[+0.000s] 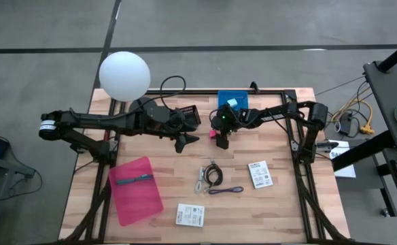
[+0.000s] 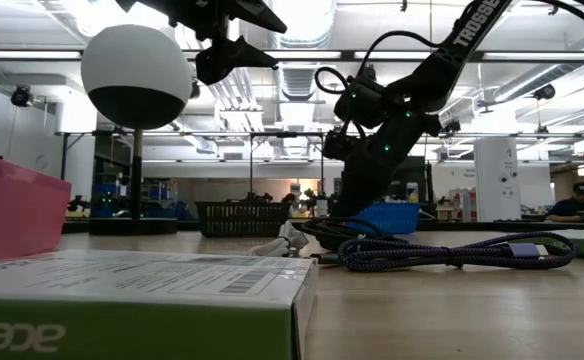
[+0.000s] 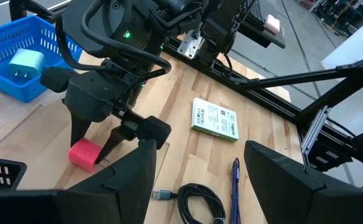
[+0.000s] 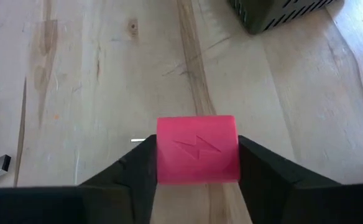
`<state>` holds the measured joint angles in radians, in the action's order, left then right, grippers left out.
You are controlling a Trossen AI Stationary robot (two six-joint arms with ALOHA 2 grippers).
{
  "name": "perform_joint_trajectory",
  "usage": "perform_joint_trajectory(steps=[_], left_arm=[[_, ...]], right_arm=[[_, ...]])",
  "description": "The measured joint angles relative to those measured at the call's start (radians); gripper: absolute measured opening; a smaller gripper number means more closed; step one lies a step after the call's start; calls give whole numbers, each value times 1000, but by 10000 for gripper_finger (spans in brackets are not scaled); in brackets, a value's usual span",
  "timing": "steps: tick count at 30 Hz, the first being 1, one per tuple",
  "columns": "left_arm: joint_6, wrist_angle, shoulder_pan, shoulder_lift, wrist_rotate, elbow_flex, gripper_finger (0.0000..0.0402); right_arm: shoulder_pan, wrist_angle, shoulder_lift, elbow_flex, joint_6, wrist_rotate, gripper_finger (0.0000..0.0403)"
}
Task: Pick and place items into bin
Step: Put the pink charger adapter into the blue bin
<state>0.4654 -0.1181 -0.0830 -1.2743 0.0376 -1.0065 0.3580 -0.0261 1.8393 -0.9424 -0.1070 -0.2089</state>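
Presently the right hand (image 4: 197,171) stands over the pink cube (image 4: 197,149) at the high view's upper centre, fingers flanking and seemingly touching both sides, with the bin (image 1: 234,101) just above, nearer this arm.

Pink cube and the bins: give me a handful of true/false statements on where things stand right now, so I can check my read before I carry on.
1. The right gripper has its fingers on either side of the pink cube. True.
2. The pink cube is already in the blue bin. False: it sits on the wooden table, just outside the bin.
3. A pale teal cube lies in the blue bin. True.
4. The left gripper holds the teal pen. False: its fingers are open and empty; the pen lies on the pink sheet.
5. The purple cable lies on the table. True.
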Motion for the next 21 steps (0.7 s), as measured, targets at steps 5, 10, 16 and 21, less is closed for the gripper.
perform_joint_trajectory(steps=[5,10,16,21], left_arm=[[0,0,0,0,0,0,228],[-1,0,0,0,0,0,228],[-1,0,1,0,0,0,228],[-1,0,1,0,0,0,228]], right_arm=[[0,1,0,0,3,-2,163],[0,-13,-5,0,4,-2,165],[6,-63,-43,0,58,0,163],[20,-86,-93,0,85,4,163]])
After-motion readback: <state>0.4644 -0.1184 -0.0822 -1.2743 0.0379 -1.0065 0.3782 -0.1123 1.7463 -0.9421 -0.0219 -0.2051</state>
